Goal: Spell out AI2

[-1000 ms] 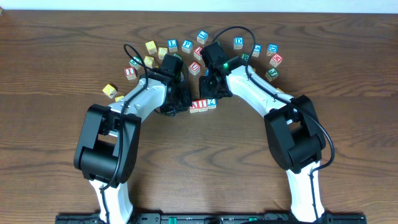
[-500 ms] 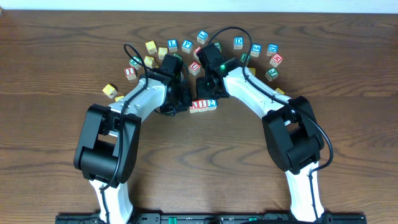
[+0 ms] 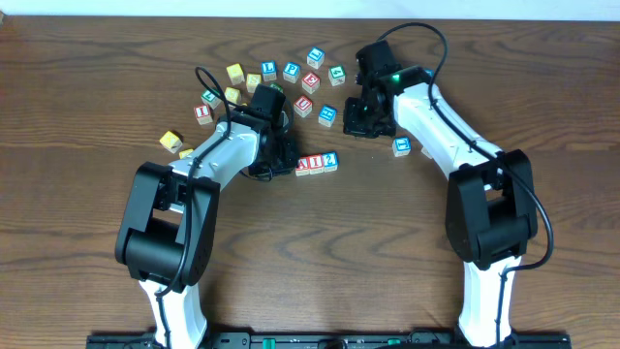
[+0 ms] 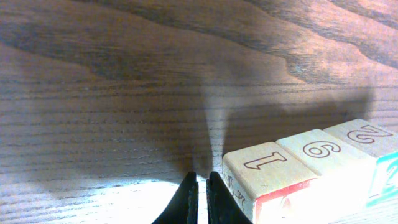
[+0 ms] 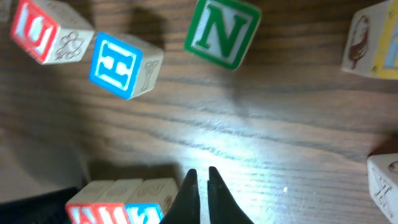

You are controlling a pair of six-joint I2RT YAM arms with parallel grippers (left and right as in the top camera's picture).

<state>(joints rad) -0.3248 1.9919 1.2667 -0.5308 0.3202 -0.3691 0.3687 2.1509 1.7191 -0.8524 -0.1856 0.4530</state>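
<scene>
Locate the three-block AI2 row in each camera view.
Overhead: AI2 row sits mid-frame, just left of centre.
Left wrist: lower right corner, running off the right edge.
Right wrist: bottom left, cut off by the bottom edge.
Shared landmark: the blue 2 block ending the row. It is at the right edge in the left wrist view and at the row's right end in the right wrist view.
</scene>
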